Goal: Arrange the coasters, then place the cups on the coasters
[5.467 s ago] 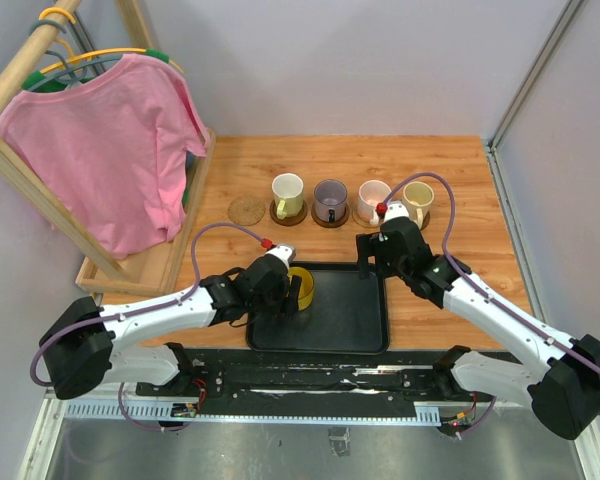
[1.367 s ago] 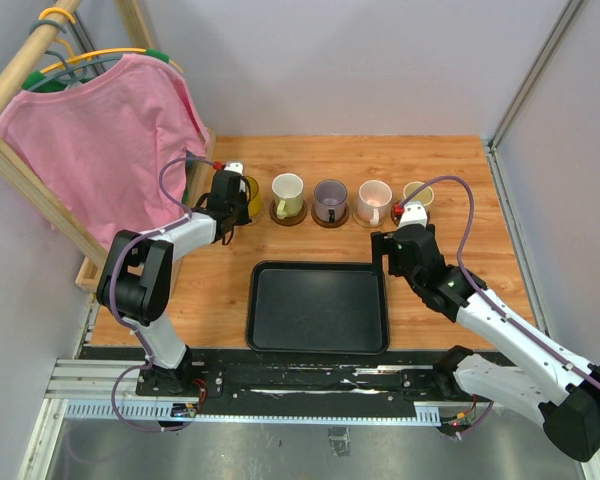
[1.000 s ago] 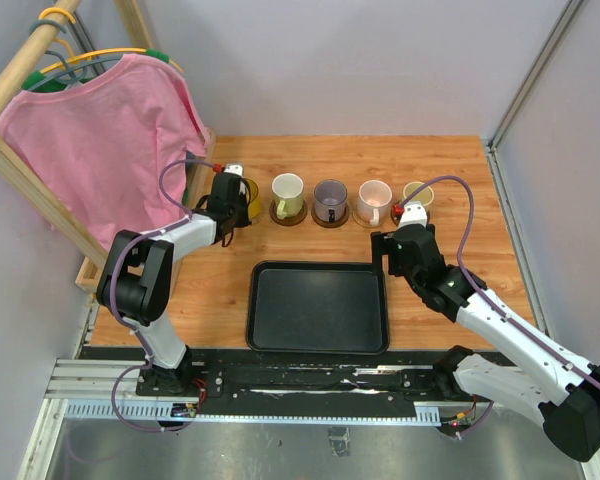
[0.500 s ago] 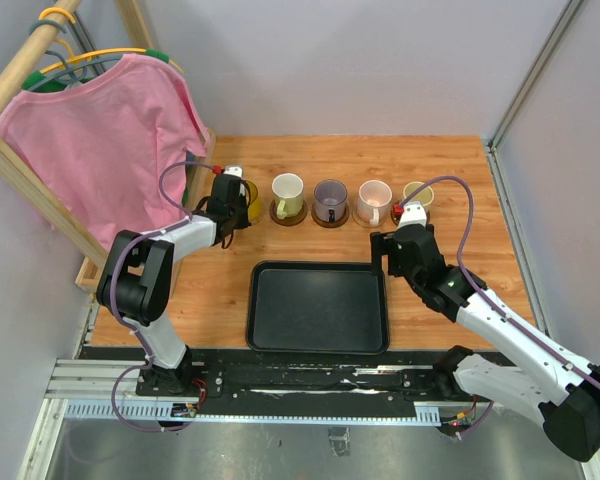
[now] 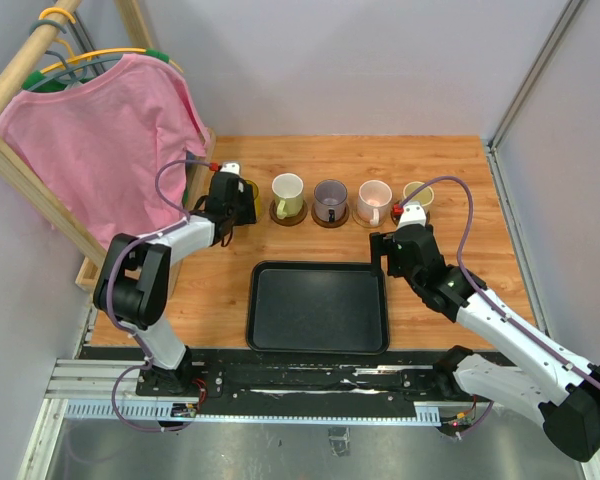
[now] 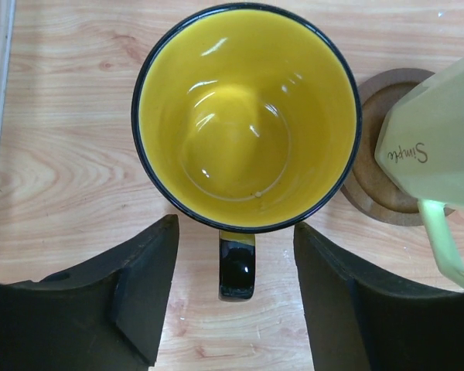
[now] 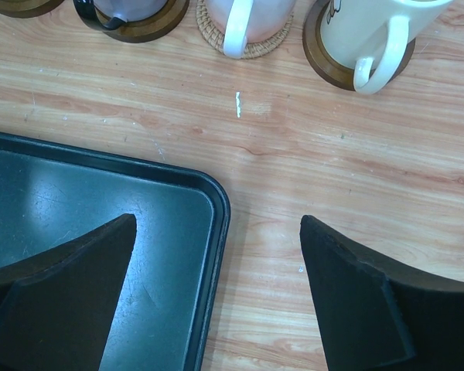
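Note:
Four cups stand on coasters in a row at the back: pale yellow-cream (image 5: 287,189), greyish purple (image 5: 330,197), pale pink (image 5: 373,198) and cream-white (image 5: 417,192). The bright yellow mug (image 6: 247,116) stands upright at the row's left end, and any coaster beneath it is hidden. My left gripper (image 6: 236,297) is open, its fingers either side of the mug's black handle (image 6: 237,267) without touching it. Beside it, the pale yellow-cream mug (image 6: 441,131) sits on a dark brown coaster (image 6: 379,182). My right gripper (image 7: 216,224) hangs open and empty over the tray's far right corner.
A black rectangular tray (image 5: 318,305) lies in the middle near the arms. A wooden rack with a pink shirt (image 5: 110,150) stands at the left, its base close to my left arm. The pink mug's cork coaster (image 7: 251,48) and cream-white mug's dark coaster (image 7: 332,68) show ahead of the right gripper.
My left gripper has opened and let go of the yellow mug, which stays at the left end of the row. The right arm has moved slightly.

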`<state>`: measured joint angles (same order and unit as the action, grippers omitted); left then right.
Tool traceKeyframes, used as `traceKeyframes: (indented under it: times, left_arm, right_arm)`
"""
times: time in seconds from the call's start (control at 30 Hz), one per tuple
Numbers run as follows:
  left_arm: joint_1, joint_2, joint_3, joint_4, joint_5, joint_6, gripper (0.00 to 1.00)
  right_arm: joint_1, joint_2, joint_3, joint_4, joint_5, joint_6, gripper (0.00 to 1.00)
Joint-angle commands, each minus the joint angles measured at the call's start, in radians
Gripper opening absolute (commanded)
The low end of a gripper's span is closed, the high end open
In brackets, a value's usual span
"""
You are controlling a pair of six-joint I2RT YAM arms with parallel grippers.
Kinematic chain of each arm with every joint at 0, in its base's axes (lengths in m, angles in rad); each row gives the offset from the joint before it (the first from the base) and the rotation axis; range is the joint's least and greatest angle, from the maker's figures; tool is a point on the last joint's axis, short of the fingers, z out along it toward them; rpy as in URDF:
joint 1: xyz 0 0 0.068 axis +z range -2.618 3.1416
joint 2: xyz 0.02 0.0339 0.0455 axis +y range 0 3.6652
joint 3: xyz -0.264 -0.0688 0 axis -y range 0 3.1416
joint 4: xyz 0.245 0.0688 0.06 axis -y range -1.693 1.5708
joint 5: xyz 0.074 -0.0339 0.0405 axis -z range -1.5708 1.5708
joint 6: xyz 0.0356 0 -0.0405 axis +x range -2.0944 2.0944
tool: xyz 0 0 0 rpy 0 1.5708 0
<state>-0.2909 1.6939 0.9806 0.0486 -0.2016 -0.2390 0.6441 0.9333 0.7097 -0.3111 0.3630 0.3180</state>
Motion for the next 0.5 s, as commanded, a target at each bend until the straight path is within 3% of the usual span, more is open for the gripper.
traceKeyframes:
  times: [0.0, 0.47]
  left_arm:
    - [0.006, -0.046, -0.015, 0.025, -0.013, 0.001, 0.66]
    - [0.006, -0.234, -0.085, -0.026, -0.035, -0.014, 0.71]
  right_arm:
    - [-0.014, -0.011, -0.014, 0.016, -0.005, 0.018, 0.88]
    - [-0.024, -0.047, -0.012, 0.008, 0.072, -0.002, 0.88]
